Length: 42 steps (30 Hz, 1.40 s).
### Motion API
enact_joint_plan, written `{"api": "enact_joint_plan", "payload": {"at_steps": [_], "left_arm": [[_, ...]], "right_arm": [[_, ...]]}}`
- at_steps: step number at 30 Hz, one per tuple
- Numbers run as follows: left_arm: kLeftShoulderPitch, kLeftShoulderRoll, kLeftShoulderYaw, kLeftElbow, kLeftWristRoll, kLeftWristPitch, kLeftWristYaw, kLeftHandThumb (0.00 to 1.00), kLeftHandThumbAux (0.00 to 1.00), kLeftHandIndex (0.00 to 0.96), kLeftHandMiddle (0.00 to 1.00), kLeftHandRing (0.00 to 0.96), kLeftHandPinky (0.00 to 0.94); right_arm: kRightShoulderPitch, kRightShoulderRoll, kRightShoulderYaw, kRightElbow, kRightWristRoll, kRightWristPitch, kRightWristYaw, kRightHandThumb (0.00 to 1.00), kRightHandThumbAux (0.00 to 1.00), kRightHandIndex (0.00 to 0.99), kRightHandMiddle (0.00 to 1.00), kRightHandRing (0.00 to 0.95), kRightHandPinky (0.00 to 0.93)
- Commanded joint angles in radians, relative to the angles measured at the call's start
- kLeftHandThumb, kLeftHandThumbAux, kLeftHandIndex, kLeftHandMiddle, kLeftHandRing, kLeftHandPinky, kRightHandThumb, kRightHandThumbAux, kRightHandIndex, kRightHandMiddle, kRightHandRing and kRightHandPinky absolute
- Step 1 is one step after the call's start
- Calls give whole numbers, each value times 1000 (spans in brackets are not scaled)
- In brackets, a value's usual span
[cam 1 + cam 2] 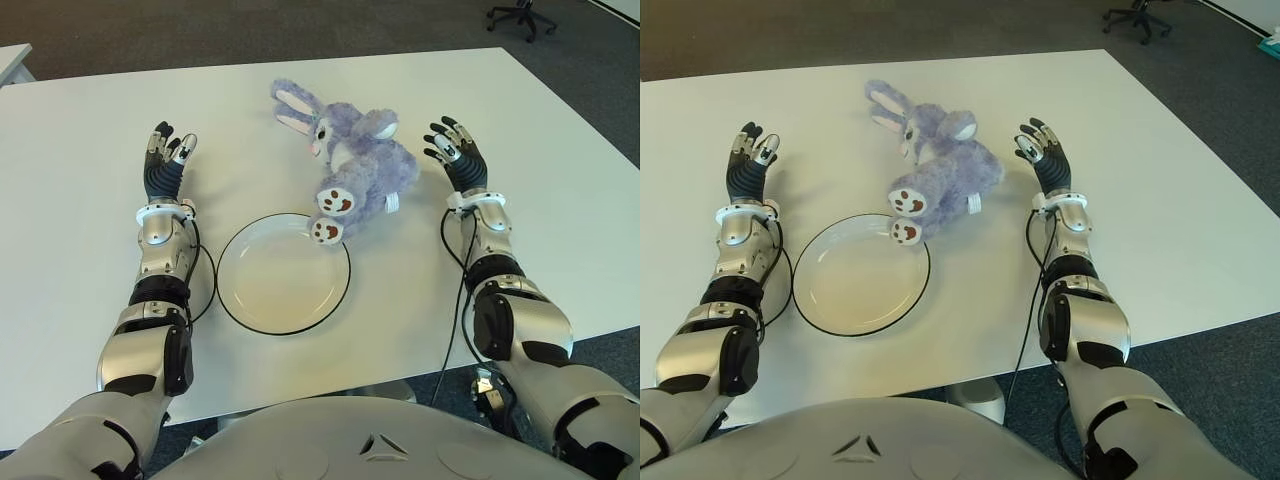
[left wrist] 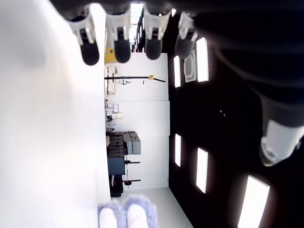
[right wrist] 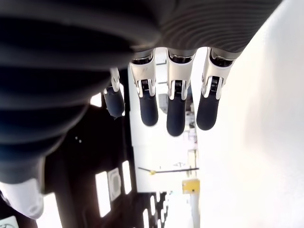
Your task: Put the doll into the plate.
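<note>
White worktop (image 1: pixel 560 200), dark carpet beyond | doll (image 1: pixel 350 165) lies centre frame, feet over rim of plate (image 1: pixel 232 290), body outside | left hand (image 1: pixel 168 160) and right hand (image 1: pixel 455 150) flank it, fingers spread, empty | advice: right hand grasps the torso, lifts clear of rim, sets down mid-plate.

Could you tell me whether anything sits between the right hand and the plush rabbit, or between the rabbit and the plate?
Nothing visible does. Bare table separates the open right hand from the plush rabbit, whose foot already overlaps the plate rim.
</note>
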Motion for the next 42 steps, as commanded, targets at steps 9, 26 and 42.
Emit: {"api": "enact_joint_plan", "payload": {"at_steps": [9, 26, 42], "left_arm": [[106, -24, -5, 89, 1, 41, -20, 57, 535, 0, 53, 78, 111], [101, -21, -7, 94, 1, 38, -24, 67, 526, 0, 54, 77, 107], [93, -21, -9, 98, 4, 43, -18, 61, 526, 0, 61, 83, 110]], "right_arm": [[158, 24, 14, 21, 3, 23, 56, 122, 524, 83, 119, 139, 155], [226, 31, 24, -39, 25, 35, 175, 105, 488, 35, 37, 38, 53], [263, 42, 39, -69, 14, 49, 234, 134, 440, 0, 0, 0, 17]]}}
